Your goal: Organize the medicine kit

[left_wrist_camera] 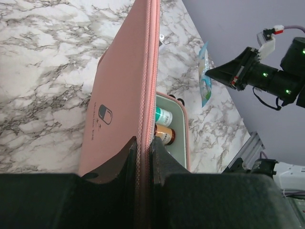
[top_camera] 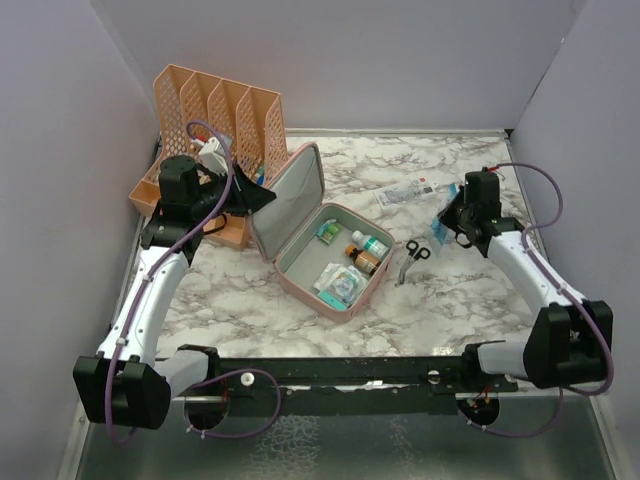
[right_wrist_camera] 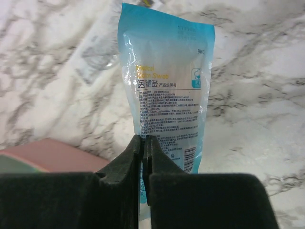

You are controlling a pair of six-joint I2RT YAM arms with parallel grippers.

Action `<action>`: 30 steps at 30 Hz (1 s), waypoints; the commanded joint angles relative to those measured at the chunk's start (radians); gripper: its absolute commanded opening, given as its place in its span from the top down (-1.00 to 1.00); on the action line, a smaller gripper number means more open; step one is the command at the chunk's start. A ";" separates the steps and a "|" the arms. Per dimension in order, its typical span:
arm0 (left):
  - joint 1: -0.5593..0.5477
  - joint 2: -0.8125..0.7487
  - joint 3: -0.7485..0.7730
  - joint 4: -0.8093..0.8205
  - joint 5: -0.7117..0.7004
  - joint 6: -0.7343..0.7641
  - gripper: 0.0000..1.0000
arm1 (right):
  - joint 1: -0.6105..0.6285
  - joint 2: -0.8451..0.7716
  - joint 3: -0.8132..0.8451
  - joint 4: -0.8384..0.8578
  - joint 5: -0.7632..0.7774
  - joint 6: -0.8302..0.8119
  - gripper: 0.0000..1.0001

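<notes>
Pinching hard, the right tool [right_wrist_camera: 143,143] has its two fingers closed almost flat on the middle of a blue packet [right_wrist_camera: 167,86]. The pouch's long axis runs across the fingertips, so it hangs lengthwise above the counter [top_camera: 470,300], close to the right edge and toward the far right corner.

Out from there, toward the counter's middle, lie the scissors [top_camera: 412,255]. Just past them is the medicine kit [top_camera: 300,290], its tray face up. Two bottles [top_camera: 368,243] lie along the tray's side nearest the right tool, with flat packs in the near part.

The left tool [left_wrist_camera: 144,143] is clamped shut on the rim of the lid [left_wrist_camera: 119,95], holding it upright on the side of the tray away from the right arm, so it does not overhang the tray.

The move turns on one relation: the kit lies to the left of the loaded right tool, and the side facing it is open. The right arm is both the nearer one and the one carrying the packet. To my eye it needs a sideways carry over the scissors. The pouch would probably have to be laid flat to fit the tray.
</notes>
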 commanded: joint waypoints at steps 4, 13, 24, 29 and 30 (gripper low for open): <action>-0.021 0.022 -0.052 0.104 0.014 -0.116 1.00 | 0.064 -0.167 -0.044 0.134 -0.196 0.161 0.99; -0.021 0.020 -0.053 0.034 0.031 -0.078 1.00 | 0.310 -0.229 0.032 0.146 -0.053 0.305 0.99; -0.021 0.025 0.029 -0.151 -0.027 0.054 0.84 | 0.585 -0.193 0.122 0.283 0.068 0.371 0.99; -0.021 0.046 0.059 -0.207 -0.066 0.095 0.79 | 0.650 -0.145 0.178 0.345 0.123 0.380 0.99; -0.022 0.050 0.067 -0.217 -0.066 0.103 0.77 | 0.660 -0.136 0.189 0.356 0.132 0.382 0.99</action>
